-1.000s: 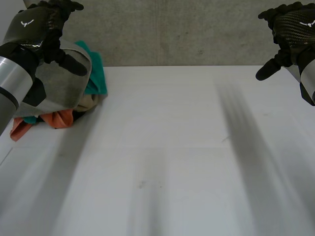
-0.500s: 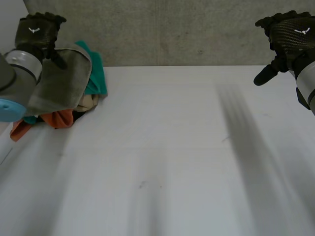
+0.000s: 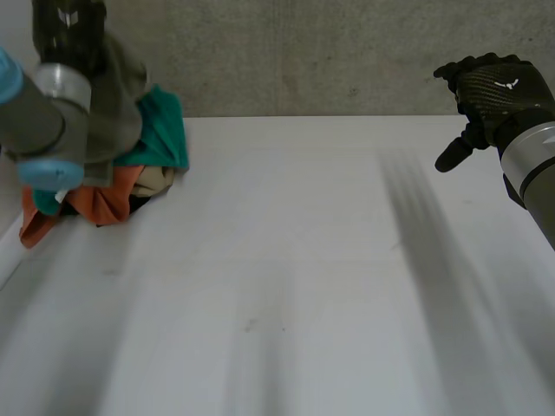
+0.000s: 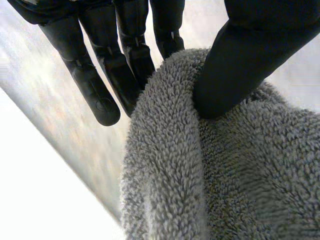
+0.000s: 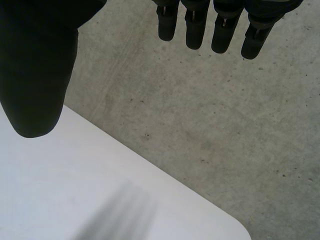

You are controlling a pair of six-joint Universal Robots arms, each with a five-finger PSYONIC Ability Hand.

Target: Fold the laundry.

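Left hand (image 3: 68,28) at table's (image 3: 303,260) far left corner, thumb and fingers (image 4: 95,85) pinching edge of grey towel (image 4: 225,175). Towel hangs from hand over laundry pile (image 3: 104,195), beside teal cloth (image 3: 160,130). Right hand (image 3: 490,91) raised at far right, fingers relaxed and apart, holding nothing, well apart from pile.

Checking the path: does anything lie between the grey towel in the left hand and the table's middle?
Nothing visible does. The left hand pinches the towel above the pile; the table beyond is bare, and the right hand hovers open at the opposite side.
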